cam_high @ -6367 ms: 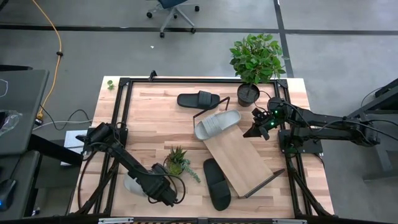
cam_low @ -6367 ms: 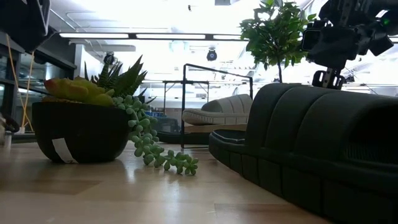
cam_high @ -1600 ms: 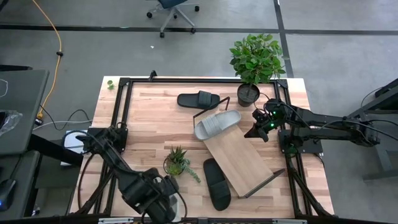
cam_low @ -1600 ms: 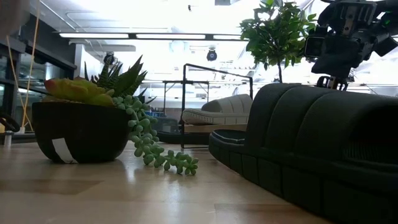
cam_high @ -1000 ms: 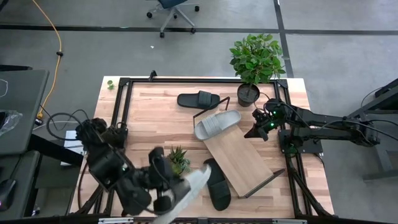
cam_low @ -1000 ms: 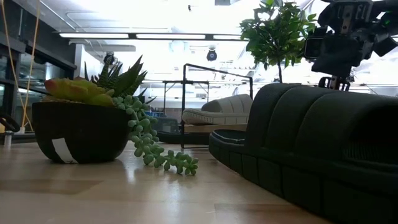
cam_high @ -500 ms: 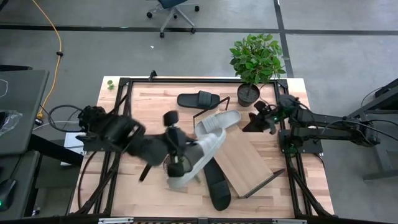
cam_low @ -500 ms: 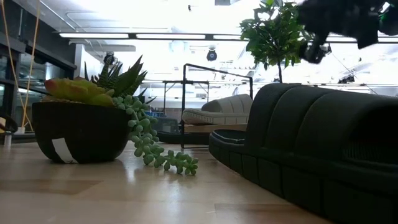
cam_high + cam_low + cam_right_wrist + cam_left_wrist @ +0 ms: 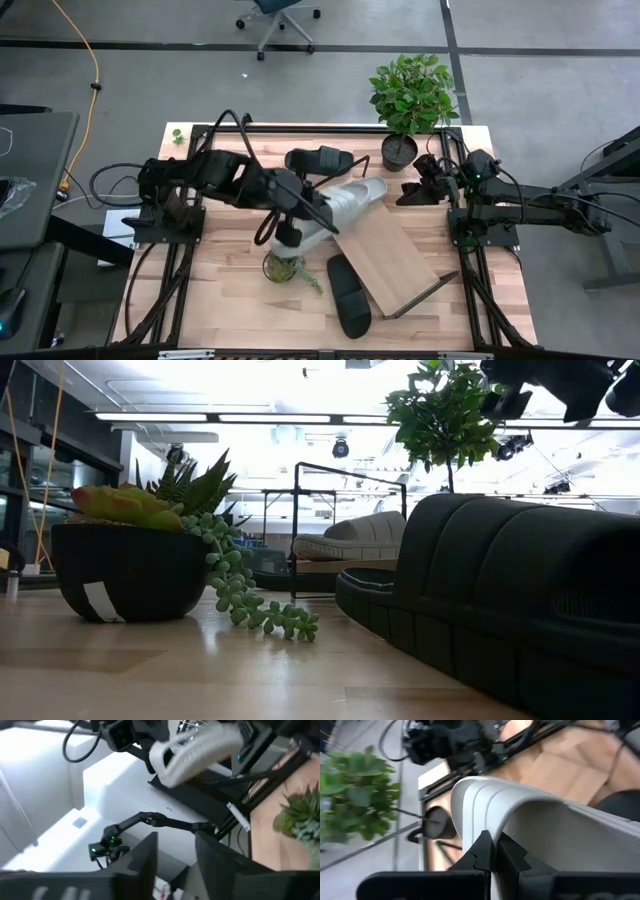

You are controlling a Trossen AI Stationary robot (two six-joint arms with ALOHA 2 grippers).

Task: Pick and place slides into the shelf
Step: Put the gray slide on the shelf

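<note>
My left gripper (image 9: 288, 222) is shut on a light grey slide (image 9: 312, 232) and holds it in the air over the table's middle, between the succulent (image 9: 285, 268) and the shelf (image 9: 385, 255). A second grey slide (image 9: 358, 195) lies on the upper end of the shelf's slanted board. One black slide (image 9: 320, 158) lies on the table at the far side. Another black slide (image 9: 348, 295) lies near the shelf's left edge. My right gripper (image 9: 175, 855) stands open and raised at the table's right, off the shelf. My left gripper pinches an edge of the grey slide (image 9: 492, 827) between its two fingers, beside the ribbed strap (image 9: 475, 800). Whether that edge belongs to the strap or the sole I cannot tell. The slide is lifted clear of the table and tilted.
A small succulent in a dark bowl (image 9: 130, 565) stands near the table's middle front. A tall potted plant (image 9: 405, 100) stands at the far right corner. Black frame rails (image 9: 195, 180) run along the table's sides.
My left gripper has swung from the near left corner toward the far side and the shelf, rolling its wrist. It carries the grey slide lifted clear, past the succulent. My right gripper has tipped upward and risen a little.
</note>
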